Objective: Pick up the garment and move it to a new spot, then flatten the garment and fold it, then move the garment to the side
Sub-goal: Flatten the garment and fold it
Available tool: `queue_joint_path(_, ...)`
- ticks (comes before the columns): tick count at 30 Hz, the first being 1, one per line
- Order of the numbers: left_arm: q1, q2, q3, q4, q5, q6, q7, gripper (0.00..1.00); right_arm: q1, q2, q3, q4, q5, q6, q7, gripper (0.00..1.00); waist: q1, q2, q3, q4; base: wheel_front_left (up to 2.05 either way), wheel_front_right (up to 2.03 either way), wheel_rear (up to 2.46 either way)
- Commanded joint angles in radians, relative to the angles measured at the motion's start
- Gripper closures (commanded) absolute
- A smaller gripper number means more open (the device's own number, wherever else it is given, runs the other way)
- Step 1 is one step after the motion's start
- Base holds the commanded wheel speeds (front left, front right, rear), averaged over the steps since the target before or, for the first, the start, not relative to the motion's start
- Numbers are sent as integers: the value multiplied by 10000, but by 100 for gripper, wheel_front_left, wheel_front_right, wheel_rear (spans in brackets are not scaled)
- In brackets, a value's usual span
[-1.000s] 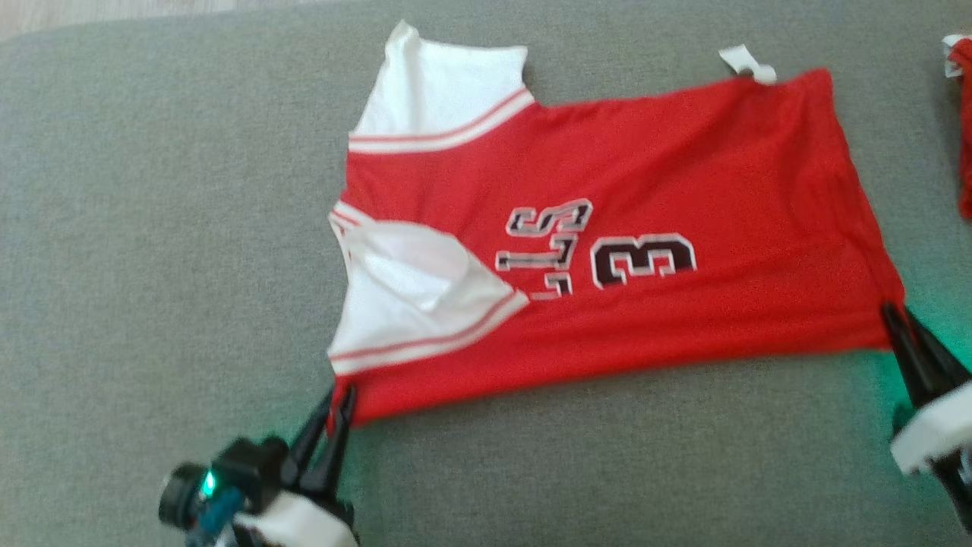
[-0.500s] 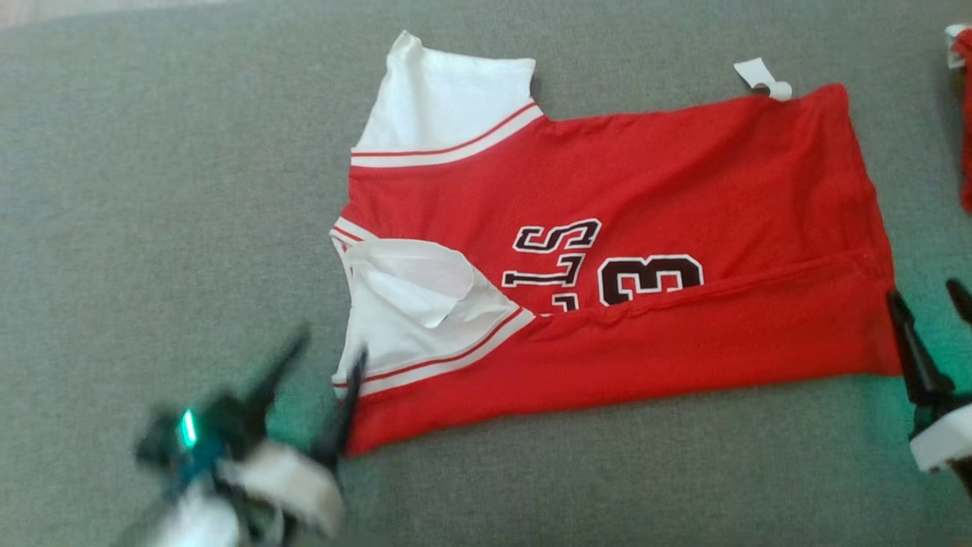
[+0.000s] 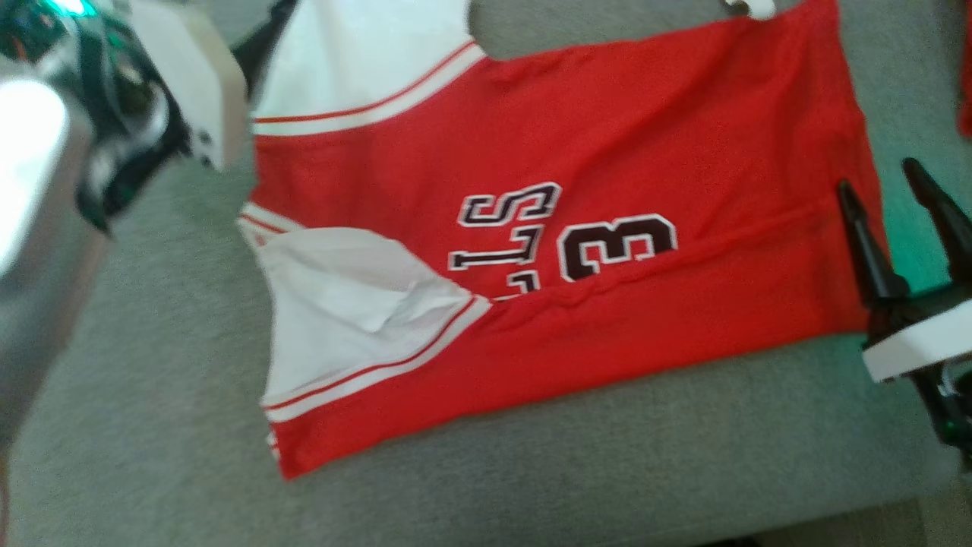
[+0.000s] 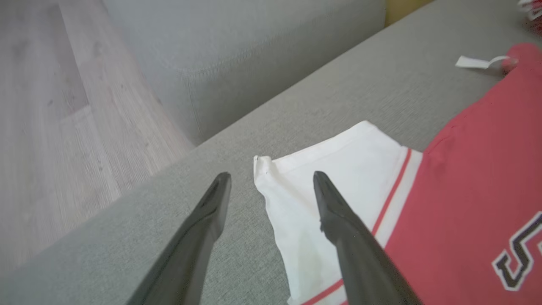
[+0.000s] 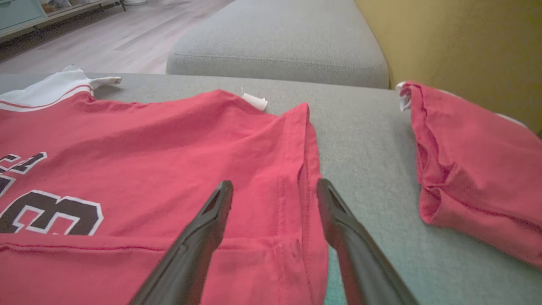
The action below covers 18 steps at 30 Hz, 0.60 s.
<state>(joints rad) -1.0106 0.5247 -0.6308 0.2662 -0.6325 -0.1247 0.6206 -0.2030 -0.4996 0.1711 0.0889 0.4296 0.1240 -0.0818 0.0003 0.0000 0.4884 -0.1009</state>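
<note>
Jaws of the left gripper (image 4: 271, 178) stand wide apart and empty above the white sleeve (image 4: 338, 169) of the red jersey (image 3: 645, 137), which lies spread on the grey sofa seat (image 3: 152, 425). The right gripper (image 3: 877, 176), equally wide and empty, straddles the jersey's opposite edge.

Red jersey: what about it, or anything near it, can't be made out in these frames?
- Head view: the jersey has its upper white sleeve and white tag cut off by the top edge.
- Head view: the lettering is partly hidden under the folded-over strip.
- Right wrist view: the second red garment runs off the right edge.
</note>
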Motion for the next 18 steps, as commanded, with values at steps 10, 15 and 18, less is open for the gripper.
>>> queue_joint_path(10, -2410, 1275, -645, 1470, -761, -57, 1975, 0, -392, 173, 488, 204, 84, 67, -253, 0, -3, 0, 1154, -1425, 0, 0, 0)
queue_joint_path(15, -2705, 1605, -983, 1924, -827, -58, 2052, 0, -580, 245, 659, 470, 157, 67, -470, 0, -3, 0, 1317, -1657, 0, 0, 0)
queue_joint_path(18, -2803, 1718, -1160, 2036, -860, -58, 1912, 0, -681, 254, 733, 597, 201, 67, -563, 0, -3, 0, 1383, -1731, 0, 0, 0)
